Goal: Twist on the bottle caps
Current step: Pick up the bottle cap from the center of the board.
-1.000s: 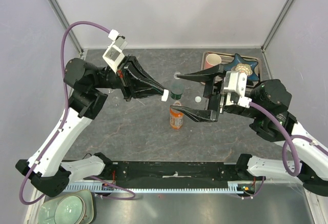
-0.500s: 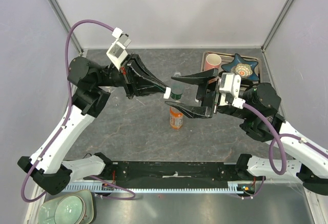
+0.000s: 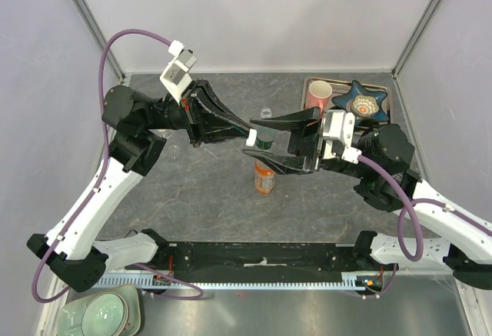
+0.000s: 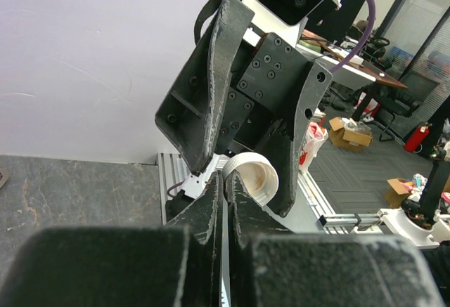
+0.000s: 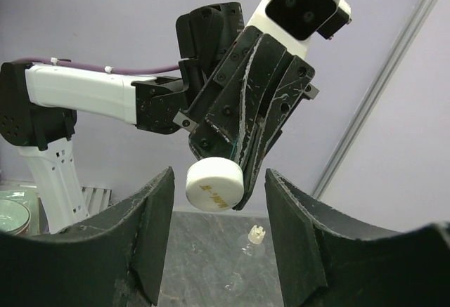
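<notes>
The white cap (image 4: 251, 178) is pinched by its rim at the very tips of the left gripper (image 4: 226, 184), whose fingers (image 4: 209, 205) are closed to a sliver on it. It hangs inside the right gripper (image 5: 218, 175), whose fingers (image 5: 151, 216) straddle it half open, a gap on each side (no contact that I can make out). Its closed top faces the right wrist. The green-labelled bottle (image 3: 264, 138) stands on the surface just past the left fingertips; whether the right fingers touch it I cannot tell.
</notes>
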You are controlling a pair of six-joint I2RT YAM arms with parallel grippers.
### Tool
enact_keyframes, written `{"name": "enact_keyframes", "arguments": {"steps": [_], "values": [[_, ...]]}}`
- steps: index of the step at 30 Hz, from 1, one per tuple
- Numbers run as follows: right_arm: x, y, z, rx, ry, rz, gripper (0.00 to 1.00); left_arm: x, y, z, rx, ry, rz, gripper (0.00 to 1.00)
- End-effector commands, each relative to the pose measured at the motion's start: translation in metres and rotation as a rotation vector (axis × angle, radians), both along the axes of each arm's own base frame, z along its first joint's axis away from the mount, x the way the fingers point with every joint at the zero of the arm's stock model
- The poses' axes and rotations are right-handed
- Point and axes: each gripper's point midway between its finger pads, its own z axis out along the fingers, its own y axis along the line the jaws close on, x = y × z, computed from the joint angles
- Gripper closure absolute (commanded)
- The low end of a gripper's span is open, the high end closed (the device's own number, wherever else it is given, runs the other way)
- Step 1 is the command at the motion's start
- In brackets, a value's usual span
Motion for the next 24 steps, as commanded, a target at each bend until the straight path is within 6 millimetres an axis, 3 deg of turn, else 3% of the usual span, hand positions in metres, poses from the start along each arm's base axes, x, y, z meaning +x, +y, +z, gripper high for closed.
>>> {"name": "enact_keyframes", "arguments": {"steps": [1, 15, 17, 18, 19, 22, 24], "values": [[-0.001, -0.002, 0.003, 0.017, -0.004, -0.004, 0.40, -0.002, 0.003, 0.007, -0.023, 0.012, 0.005, 0.98], [-0.004, -0.005, 0.005, 0.016, 0.014, -0.004, 0.65, 0.005, 0.002, -0.001, -0.010, 0.035, 0.038, 0.98], [-0.004, -0.006, 0.006, 0.015, 0.018, -0.006, 0.67, 0.010, 0.002, -0.003, -0.015, 0.026, 0.067, 0.94], [-0.004, -0.007, 0.005, 0.008, 0.023, -0.008, 0.70, 0.014, 0.003, -0.005, -0.009, 0.036, 0.086, 0.91], [-0.006, -0.010, 0.008, 0.014, 0.023, -0.008, 0.72, 0.018, 0.003, -0.006, -0.011, 0.042, 0.107, 0.82], [-0.007, -0.018, 0.009, 0.014, 0.037, -0.023, 0.76, 0.030, 0.005, -0.012, 0.007, 0.079, 0.164, 0.45], [-0.007, -0.024, 0.009, 0.018, 0.044, -0.036, 0.78, 0.037, 0.007, -0.016, 0.019, 0.082, 0.193, 0.38]]}}
